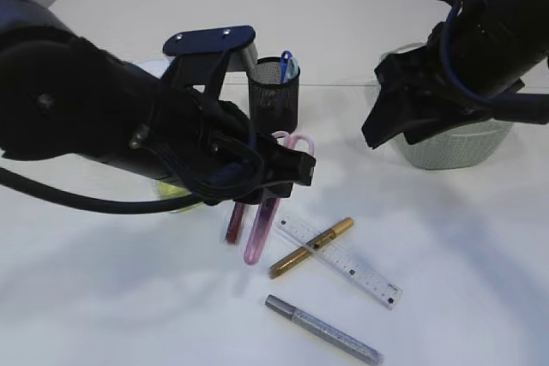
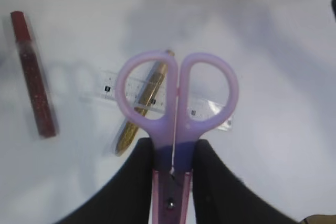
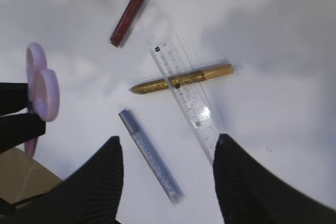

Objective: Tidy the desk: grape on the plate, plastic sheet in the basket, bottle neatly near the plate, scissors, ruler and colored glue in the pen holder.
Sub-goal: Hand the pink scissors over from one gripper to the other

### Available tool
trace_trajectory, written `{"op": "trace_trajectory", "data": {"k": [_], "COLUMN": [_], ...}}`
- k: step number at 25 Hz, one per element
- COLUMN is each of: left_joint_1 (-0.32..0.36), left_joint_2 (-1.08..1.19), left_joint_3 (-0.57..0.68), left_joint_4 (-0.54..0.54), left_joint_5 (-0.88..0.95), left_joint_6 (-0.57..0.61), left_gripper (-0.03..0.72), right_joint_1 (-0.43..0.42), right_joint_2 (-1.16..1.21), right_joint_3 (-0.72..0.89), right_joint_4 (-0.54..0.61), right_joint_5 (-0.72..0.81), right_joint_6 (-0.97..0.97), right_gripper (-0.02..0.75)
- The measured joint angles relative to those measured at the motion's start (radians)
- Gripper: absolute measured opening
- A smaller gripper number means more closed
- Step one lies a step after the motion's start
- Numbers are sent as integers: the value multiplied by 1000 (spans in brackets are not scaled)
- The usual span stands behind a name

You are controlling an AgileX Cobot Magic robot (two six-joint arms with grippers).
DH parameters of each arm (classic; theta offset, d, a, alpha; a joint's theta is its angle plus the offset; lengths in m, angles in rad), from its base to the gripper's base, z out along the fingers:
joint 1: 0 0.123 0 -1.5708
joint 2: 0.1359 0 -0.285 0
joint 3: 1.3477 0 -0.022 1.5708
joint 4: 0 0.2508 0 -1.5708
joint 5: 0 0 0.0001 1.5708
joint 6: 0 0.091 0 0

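No brand is legible. Pink scissors (image 2: 176, 108) are clamped in the left claw (image 2: 173, 171); the right claw (image 3: 168, 177) is held apart above the ruler (image 3: 186, 93).

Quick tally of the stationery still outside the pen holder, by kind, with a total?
Glue pens: 3, red, gold, silver
Ruler: 1, lying across the gold pen
Scissors: 1, held in the left pincer
Total: 5
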Motion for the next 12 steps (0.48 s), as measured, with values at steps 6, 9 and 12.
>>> {"op": "trace_trajectory", "data": {"k": [6, 9, 12], "left_joint_1": [0, 0, 0], "left_joint_2": [-37, -52, -62], "left_joint_3": [0, 0, 0], "left_joint_4": [-5, -6, -6], "left_joint_5": [-42, -60, -61], "left_joint_6": [0, 0, 0], "left_gripper": [146, 146, 146], "right_joint_1": [0, 0, 0], "right_joint_2": [0, 0, 0], "right_joint_3": [1, 1, 1], "right_joint_4": [135, 209, 276], "right_joint_5": [-41, -64, -80], "right_joint_6": [-59, -98, -134], "right_gripper": [436, 436, 436]}}
